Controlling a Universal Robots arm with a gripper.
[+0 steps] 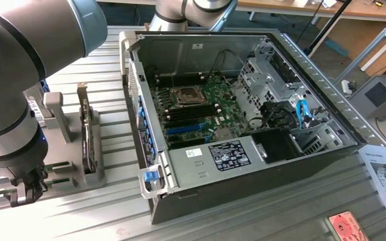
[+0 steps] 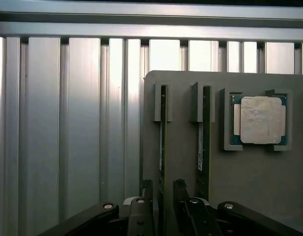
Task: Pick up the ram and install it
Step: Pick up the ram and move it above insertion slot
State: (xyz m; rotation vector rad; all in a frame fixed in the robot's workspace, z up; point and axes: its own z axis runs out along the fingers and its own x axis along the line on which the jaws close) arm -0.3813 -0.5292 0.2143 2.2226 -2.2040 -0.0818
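— How do the jaws stand?
— Spread, with a finger (image 2: pixel 146 211) on either side of the ram (image 2: pixel 163 132) and slim gaps on both sides. Not pinching, I'd judge.
— Its long axis?
— It stands on edge in the grey holder (image 2: pixel 250 182), running straight away from the jaws, across their closing line. A second stick (image 2: pixel 203 142) sits just outside one finger.
— And the arm?
— The arm (image 1: pixel 12 100) points wrist-down over the holder. The computer case (image 1: pixel 193 173) is well apart.

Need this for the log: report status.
Gripper open, fingers either side of the ram, gap showing. Ram on edge in grey holder. Second stick alongside, apart from fingers.
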